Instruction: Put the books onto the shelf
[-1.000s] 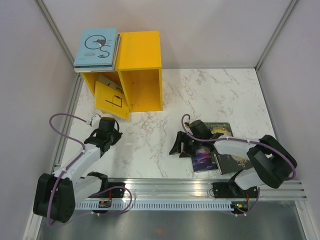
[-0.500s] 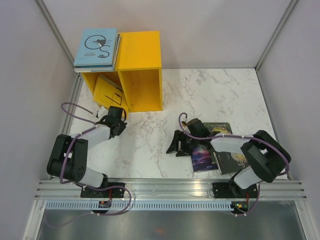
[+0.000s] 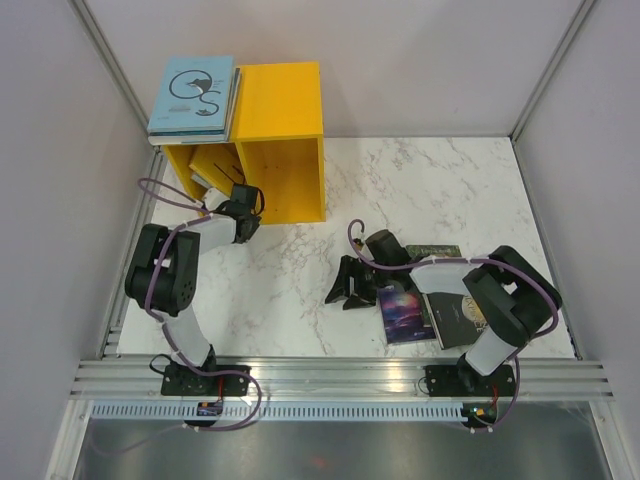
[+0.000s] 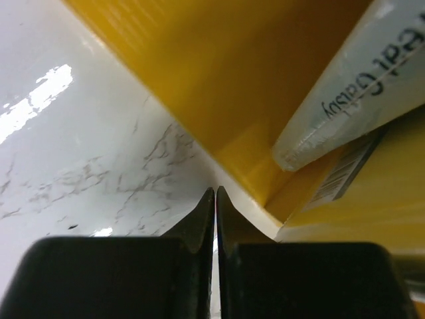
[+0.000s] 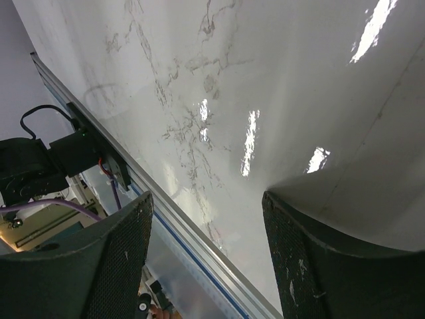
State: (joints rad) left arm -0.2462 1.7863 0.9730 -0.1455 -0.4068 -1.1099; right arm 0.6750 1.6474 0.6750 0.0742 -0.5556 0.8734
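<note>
Three books lie on the right tabletop; the rest occupy the shelf. Left jaws pinched empty; right jaws spread, empty.

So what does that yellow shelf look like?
The shelf is a bright yellow box, maybe wood, at the table's far left. A divider splits it into two open squares. A stack of books lies on top, a yellow book leans inside the left square, and the shut left hand sits at that opening.
</note>
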